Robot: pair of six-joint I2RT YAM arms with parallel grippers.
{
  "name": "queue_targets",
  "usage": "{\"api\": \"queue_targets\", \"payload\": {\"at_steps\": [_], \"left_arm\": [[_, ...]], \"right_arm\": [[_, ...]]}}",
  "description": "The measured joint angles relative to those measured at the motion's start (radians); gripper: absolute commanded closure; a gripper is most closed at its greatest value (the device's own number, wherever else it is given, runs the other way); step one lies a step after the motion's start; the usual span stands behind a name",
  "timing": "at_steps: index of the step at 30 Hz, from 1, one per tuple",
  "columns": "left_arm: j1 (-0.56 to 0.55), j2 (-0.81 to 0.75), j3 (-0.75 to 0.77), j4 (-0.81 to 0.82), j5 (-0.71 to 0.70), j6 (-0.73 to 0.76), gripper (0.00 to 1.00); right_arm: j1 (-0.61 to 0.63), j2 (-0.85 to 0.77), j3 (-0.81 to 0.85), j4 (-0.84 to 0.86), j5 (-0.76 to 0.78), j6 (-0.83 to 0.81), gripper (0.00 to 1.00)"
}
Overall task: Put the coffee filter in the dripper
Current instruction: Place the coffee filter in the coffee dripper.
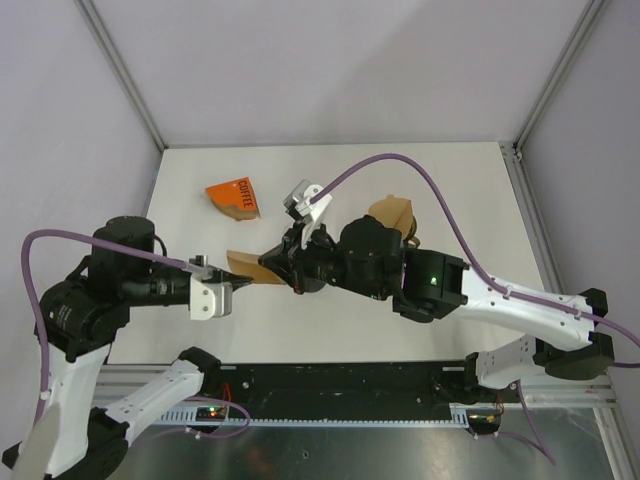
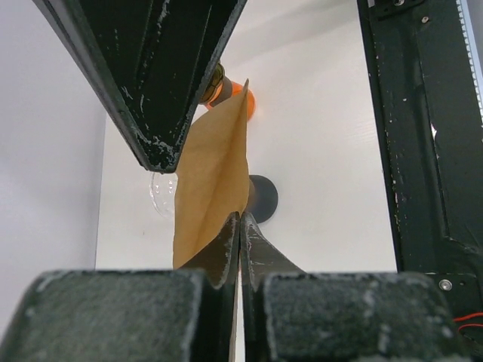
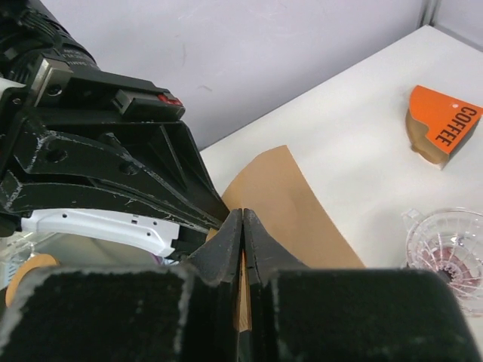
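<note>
Now | coffee filter point(image 1: 256, 267) axis left-right | left end effector point(image 1: 235, 278), right end effector point(image 1: 291, 268): pinching it

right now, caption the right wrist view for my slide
Right gripper and left gripper pinch the brown coffee filter, with the glass dripper and orange coffee pack on the table beyond.

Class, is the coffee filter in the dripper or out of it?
Out: left tool and right tool both pinch the coffee filter, clear of the dripper.
</note>
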Motion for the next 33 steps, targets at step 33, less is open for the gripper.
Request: {"api": "queue_targets", "payload": {"at_steps": [33], "left_arm": [[-0.051, 0.011, -0.047, -0.032, -0.055, 0.040, 1.00]], "right_arm": [[-0.055, 0.146, 0.140, -0.260, -0.141, -0.012, 0.60]]}}
